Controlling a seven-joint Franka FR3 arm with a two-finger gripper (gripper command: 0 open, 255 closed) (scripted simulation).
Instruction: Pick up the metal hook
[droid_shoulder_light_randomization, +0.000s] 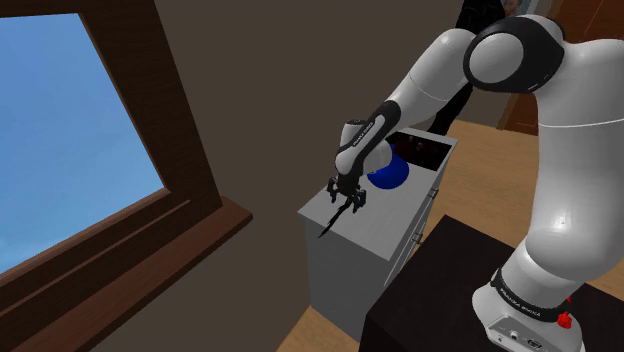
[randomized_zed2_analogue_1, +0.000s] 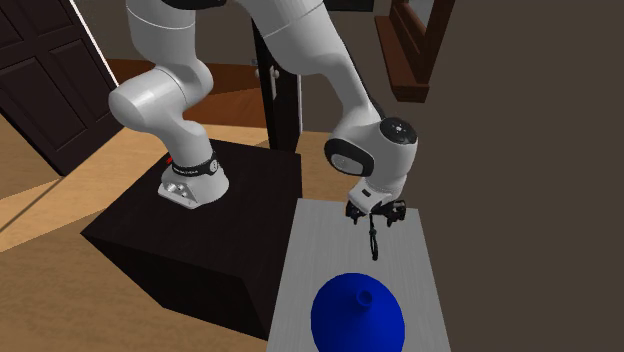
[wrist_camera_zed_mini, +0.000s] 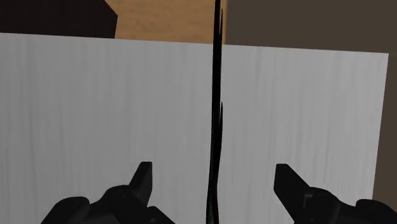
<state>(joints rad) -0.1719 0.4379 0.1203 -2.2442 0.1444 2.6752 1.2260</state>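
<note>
The hook (wrist_camera_zed_mini: 216, 95) is a thin black rod running straight between my fingers and on past the far edge of the grey table top (wrist_camera_zed_mini: 95, 95). My gripper (wrist_camera_zed_mini: 215, 181) is open: the fingertips (wrist_camera_zed_mini: 144, 175) stand wide apart on either side of the hook, and neither touches it. In the shoulder view the gripper (droid_shoulder_light_randomization: 345, 198) hovers just over the table's (droid_shoulder_light_randomization: 385, 225) corner nearest the window wall, with the hook (droid_shoulder_light_randomization: 330, 222) slanting down from it. In the second exterior view the hook (randomized_zed2_analogue_1: 374, 240) shows just below the gripper (randomized_zed2_analogue_1: 373, 214).
A blue round object (droid_shoulder_light_randomization: 388, 175) (randomized_zed2_analogue_1: 358, 310) with a small neck stands on the same table (randomized_zed2_analogue_1: 420, 260), behind the gripper. The dark stand (droid_shoulder_light_randomization: 430, 290) (randomized_zed2_analogue_1: 200, 240) adjoins the table. A brown-framed window (droid_shoulder_light_randomization: 70, 130) and a dark wall lie beyond the table's edge.
</note>
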